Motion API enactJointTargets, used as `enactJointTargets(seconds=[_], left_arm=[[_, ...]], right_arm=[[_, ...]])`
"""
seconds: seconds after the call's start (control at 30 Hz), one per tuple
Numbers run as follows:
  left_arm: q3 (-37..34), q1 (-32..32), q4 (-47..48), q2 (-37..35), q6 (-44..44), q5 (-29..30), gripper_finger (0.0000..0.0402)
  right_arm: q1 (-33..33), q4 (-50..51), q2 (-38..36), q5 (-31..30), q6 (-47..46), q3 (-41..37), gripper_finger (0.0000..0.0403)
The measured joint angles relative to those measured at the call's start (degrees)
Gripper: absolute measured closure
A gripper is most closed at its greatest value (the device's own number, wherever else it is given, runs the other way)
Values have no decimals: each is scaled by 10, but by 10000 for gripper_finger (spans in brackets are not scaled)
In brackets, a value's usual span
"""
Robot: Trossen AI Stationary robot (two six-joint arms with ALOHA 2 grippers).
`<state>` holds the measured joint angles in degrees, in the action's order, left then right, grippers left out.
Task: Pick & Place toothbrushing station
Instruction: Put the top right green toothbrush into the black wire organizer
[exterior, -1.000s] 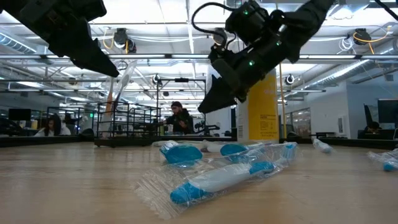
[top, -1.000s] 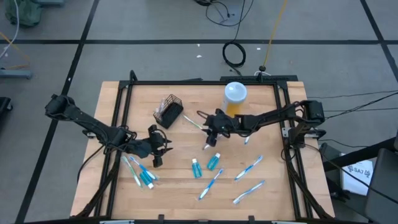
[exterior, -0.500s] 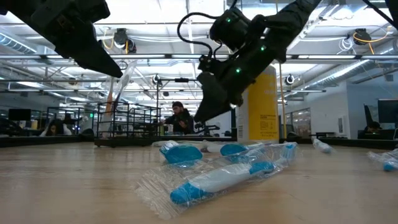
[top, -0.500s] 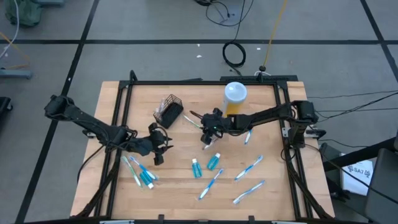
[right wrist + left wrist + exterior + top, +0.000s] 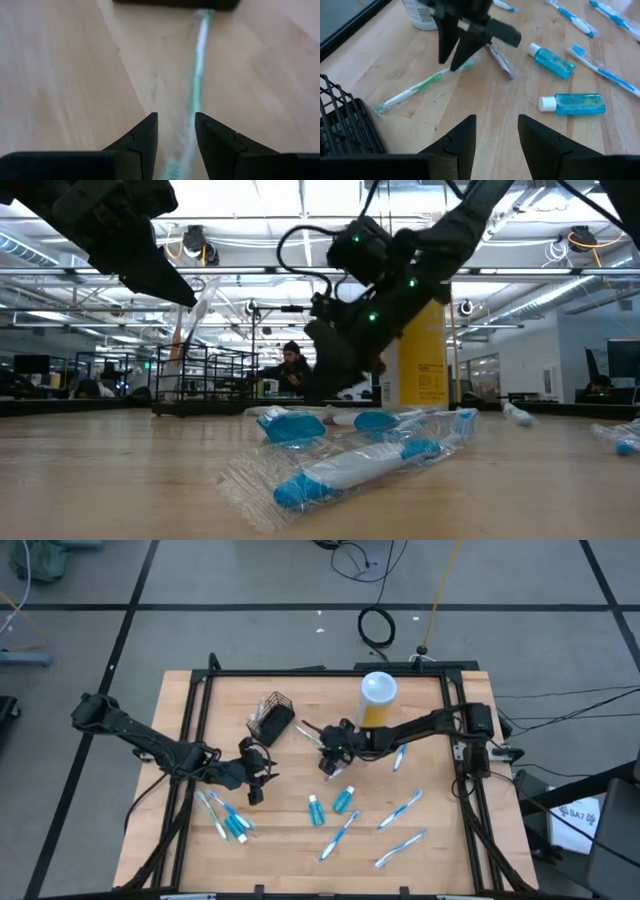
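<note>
High view: we see the right pincer (image 5: 327, 762) low over a wrapped green brush (image 5: 311, 735) that lies between it and the basket (image 5: 270, 718). The left pincer (image 5: 252, 780) waits near a green brush and a blue one (image 5: 222, 817) at the tabletop (image 5: 300, 855) edge. 2 tubes (image 5: 343, 799) lie in the middle.

Low view: the right pincer hangs just above the wood; we cannot judge its clearance, so a hard touchdown is a risk.

Left wrist view: the left pincer's fingers (image 5: 462, 137) stand apart, empty. The right one's tips straddle the green brush's end; gripping that far out, we think the brush could pivot or slip from its slick wrapper.

Right wrist view: the fingers (image 5: 144, 135) are apart, unclamped, and the brush runs closer to 1 finger, so closing may nudge it aside instead of catching it.
</note>
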<state>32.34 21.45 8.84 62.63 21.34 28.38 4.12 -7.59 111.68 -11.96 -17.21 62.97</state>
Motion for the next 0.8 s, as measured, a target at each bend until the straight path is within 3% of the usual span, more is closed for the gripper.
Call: enactJointTargets(seconds=[0.27, 0.53, 0.8], left_arm=[[0, 0, 1, 0, -1, 0, 250], [0, 0, 1, 0, 7, 0, 250], [0, 0, -7, 0, 32, 0, 250]], right_arm=[[-1, 13, 22, -3, -7, -1, 291], [-2, 18, 17, 1, 1, -2, 390], [-29, 28, 2, -8, 69, -4, 391]])
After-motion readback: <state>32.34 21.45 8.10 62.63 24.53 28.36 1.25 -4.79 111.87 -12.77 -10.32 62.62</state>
